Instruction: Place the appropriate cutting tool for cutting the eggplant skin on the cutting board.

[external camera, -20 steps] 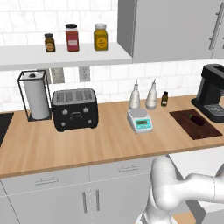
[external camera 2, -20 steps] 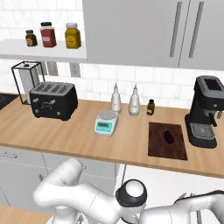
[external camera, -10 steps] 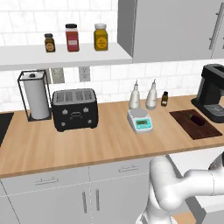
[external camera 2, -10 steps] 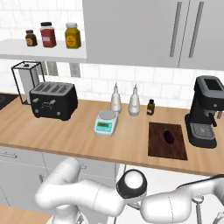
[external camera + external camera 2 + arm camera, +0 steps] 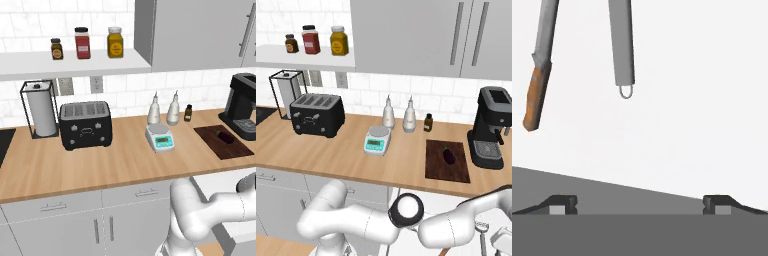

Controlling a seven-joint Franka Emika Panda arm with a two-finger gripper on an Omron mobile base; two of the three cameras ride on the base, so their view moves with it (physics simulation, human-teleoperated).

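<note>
Since a second ago, our arm has moved only slightly: in the left base view its wrist now sits at the lower right edge, below the counter line. Counter items have not shifted.

Arm pose: folded low in front of the cabinets, elbow down, forearm reaching right over the open drawer. In the right base view we see a slim metal utensil [image 5: 482, 235] at the lower right corner, near the hand.

Hand view: gripper [image 5: 640, 204] fingertips stand far apart, nothing between them, so the jaws are wide. Above them, against a white surface, lies the cutting tool [image 5: 539, 75], brown wooden handle toward the fingertips and grey metal part running away to the top edge, its long axis nearly straight up the picture with a slight tilt. Just beside it is a grey metal handle [image 5: 623, 47] with a wire loop at its end, roughly parallel. Neither touches the fingers.

Base views: the eggplant [image 5: 448, 155] lies on the cutting board [image 5: 434, 167], beside the coffee machine [image 5: 492, 127]. Its stem points toward the back wall.
</note>
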